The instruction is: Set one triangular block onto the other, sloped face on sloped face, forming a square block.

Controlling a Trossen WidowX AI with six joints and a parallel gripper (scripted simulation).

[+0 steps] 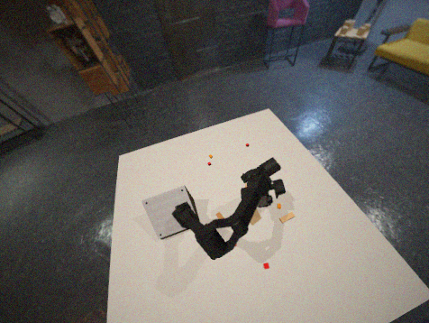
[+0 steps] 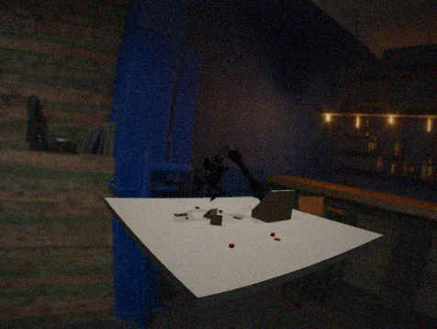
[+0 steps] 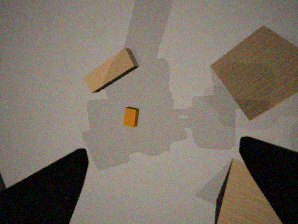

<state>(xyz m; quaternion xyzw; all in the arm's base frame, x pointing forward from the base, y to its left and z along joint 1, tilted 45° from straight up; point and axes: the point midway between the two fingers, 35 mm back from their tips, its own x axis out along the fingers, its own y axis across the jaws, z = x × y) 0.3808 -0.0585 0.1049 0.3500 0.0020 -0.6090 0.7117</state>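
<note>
The 2 fingers are standing spread wide with nothing between them, showing in the wrist view as dark wedges at the lower corners. The gripper (image 3: 160, 192) is hanging above the table (image 1: 342, 253), looking straight down, which suits a descent onto a block from overhead.

Between the fingers, on the table, a small orange cube (image 3: 131, 116) is lying in the gripper's shadow. It is no part of the task and, by my reading, is only something to avoid nudging. Just inside the right-hand finger, a wedge (image 3: 245, 197) is showing a pale sloped face rising to a ridge; this is probably 1 of the 2 triangular blocks. A second tan block (image 3: 260, 70) is lying well apart at the upper right, turned diagonally, its broad face in shade. A long flat piece (image 3: 111, 70) is lying tilted at the upper left, clear of both.

From the top view, the arm (image 1: 239, 212) is reaching out from its grey base box (image 1: 164, 209), folded at the elbow so the wrist hangs over the cluster of wood pieces. Small red and orange cubes are scattered farther out.

The 2 blocks are lying apart, so stacking is not yet begun. I judge the step in hand to be lining up over 1 wedge for a grasp.
</note>
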